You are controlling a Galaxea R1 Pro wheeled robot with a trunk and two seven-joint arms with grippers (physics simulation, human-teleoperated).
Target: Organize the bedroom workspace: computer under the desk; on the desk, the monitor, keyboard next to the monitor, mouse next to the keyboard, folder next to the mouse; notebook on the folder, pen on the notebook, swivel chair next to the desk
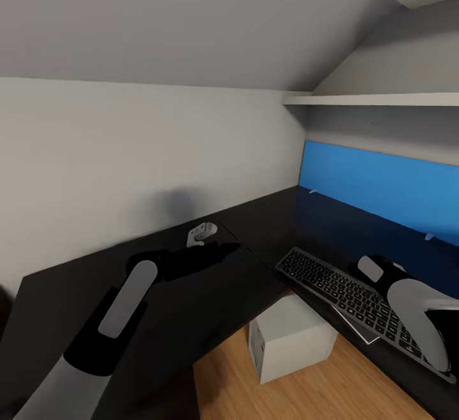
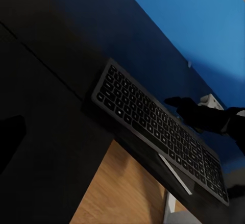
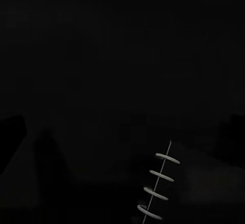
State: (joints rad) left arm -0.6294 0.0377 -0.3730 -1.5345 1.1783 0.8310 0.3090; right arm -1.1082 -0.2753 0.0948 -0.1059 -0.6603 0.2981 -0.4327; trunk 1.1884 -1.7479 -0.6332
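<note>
The slim keyboard (image 1: 344, 292) lies on the black desk (image 1: 191, 318) in front of the blue back panel (image 1: 382, 184), close to the desk's front edge. A thin grey corner of the notebook (image 1: 364, 336) pokes out from under it, also seen from the left wrist (image 2: 176, 169). The right wrist view is very dark, with the notebook's wire spiral (image 3: 158, 183) close by. My right gripper (image 2: 171, 102) hovers over the keyboard's far side, fingers at the view's edges, holding nothing. My left gripper (image 1: 229, 249) hangs open and empty above the desk's corner section. The light grey computer (image 1: 290, 337) stands under the desk.
Sloped pale walls close in behind the desk. Two white shelves (image 1: 376, 98) run above the blue panel at right. Light wood floor (image 1: 319, 388) shows below the desk edge beside the tower.
</note>
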